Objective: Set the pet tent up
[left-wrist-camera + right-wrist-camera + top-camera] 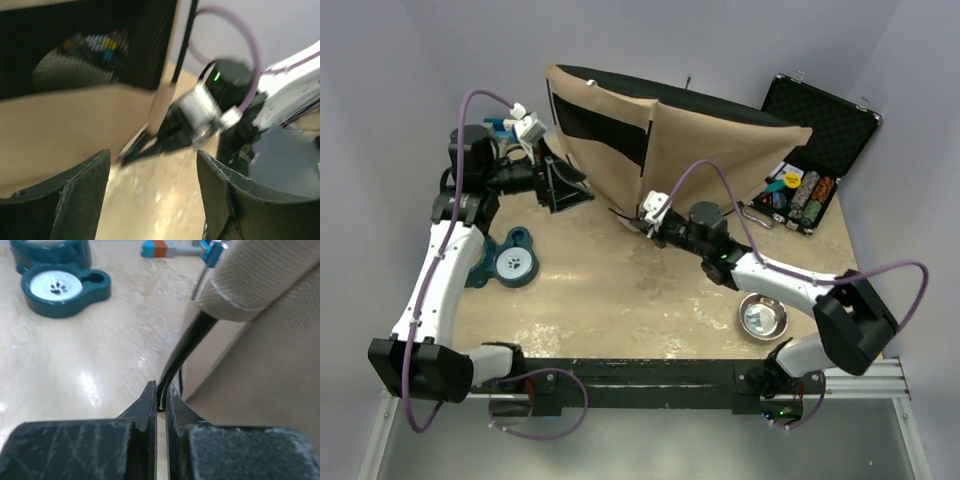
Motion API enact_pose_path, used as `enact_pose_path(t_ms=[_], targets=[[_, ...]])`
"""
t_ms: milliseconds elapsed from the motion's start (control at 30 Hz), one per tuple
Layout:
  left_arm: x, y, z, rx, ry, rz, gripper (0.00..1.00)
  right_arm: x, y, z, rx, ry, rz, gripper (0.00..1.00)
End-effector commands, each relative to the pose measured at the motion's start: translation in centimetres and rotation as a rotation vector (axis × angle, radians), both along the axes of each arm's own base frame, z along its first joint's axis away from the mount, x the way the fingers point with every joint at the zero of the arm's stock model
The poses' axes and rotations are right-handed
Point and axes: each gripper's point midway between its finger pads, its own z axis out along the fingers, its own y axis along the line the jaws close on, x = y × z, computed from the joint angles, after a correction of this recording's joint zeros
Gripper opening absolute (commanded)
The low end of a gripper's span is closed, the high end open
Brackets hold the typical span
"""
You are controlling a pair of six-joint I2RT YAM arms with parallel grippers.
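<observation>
right gripper point(161, 400) clamps the thin black pole point(188, 346) of the tan fabric pet tent point(715, 150), lower centre; left gripper point(152, 187) gapes empty, so we fear collapse.

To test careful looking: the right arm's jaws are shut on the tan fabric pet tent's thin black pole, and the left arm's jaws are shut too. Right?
No. The left gripper has its jaws open, nothing between them, as the left wrist view shows. The right gripper is indeed shut on the thin black pole of the tan fabric pet tent.
</observation>
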Motion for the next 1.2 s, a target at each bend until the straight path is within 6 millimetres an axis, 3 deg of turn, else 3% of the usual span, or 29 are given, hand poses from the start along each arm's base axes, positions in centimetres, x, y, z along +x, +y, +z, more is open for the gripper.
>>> enact_pose_path(t_ms=[0, 67, 200, 400, 533, 600, 833, 900, 1033, 1167], targets=[[-3.7, 4.3, -3.2, 0.18, -0.051, -0.044, 0.77, 2.4, -7.6, -0.2, -0.173, -0.069, -0.132, 0.0], [-2.6, 6.8, -3.2, 0.183, -0.057, 0.048, 0.77, 2.1, -9.8, 0.4, -0.192, -0.092, -0.153, 0.0], [1.9, 12.2, -2.7, 0.093, -0.01, 0.326, 0.73, 2.2, -13.6, 1.3, -0.192, -0.053, -0.227, 0.0], [6.7, 15.4, -3.1, 0.013, 0.008, 0.574, 0.71, 4.1, -19.9, 5.0, -0.05, -0.005, -0.442, 0.0], [9.6, 16.9, -3.9, -0.041, 0.036, 0.67, 0.7, 5.9, -23.7, 4.3, -0.054, 0.045, -0.551, 0.0], [10.6, 16.3, -3.9, -0.099, 0.026, 0.625, 0.69, 6.6, -25.6, 3.6, -0.074, 0.06, -0.598, 0.0], [13.1, 9.8, -2.9, -0.126, -0.126, 0.381, 0.76, 7.4, -28.0, 0.7, -0.15, 0.089, -0.646, 0.0], [13.9, 8.5, -1.7, -0.154, -0.166, 0.324, 0.77, 7.5, -28.9, 0.0, -0.18, 0.084, -0.66, 0.0], [15.7, 8.3, 0.5, -0.212, -0.197, 0.3, 0.77, 7.2, -31.0, -1.1, -0.287, 0.019, -0.673, 0.0], [19.0, 9.8, 1.3, -0.228, -0.141, 0.405, 0.79, 6.5, -33.1, -1.6, -0.402, -0.073, -0.658, 0.0]])
